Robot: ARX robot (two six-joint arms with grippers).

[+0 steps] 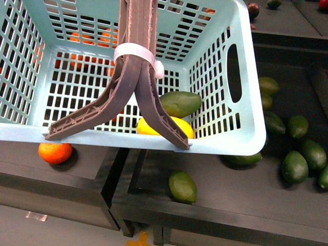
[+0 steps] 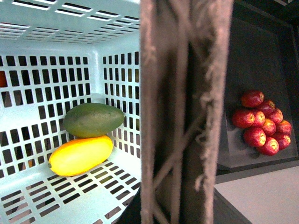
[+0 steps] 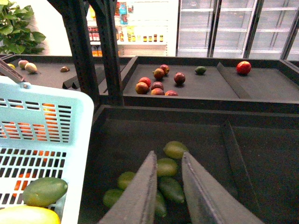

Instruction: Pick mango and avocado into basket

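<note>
Basket (image 1: 246, 77) holds both fruits: mango (image 2: 80, 155) on its floor by the near wall, avocado (image 2: 93, 119) touching it, just behind. Loose green fruits (image 1: 294, 166) lie in the dark tray beside the basket. Right pincer (image 3: 167, 186) hovers over that tray, released, grasping nothing. Left pincer not visible; the basket handle (image 1: 137, 72) fills the middle of its wrist view, so cannot tell its state. Judgement: placing looks done; next move is likely just pulling the right arm clear.

Avocado (image 3: 45, 191) and mango (image 3: 28, 215) inside basket (image 3: 74, 154); empty pincer (image 3: 169, 186) apart.
</note>
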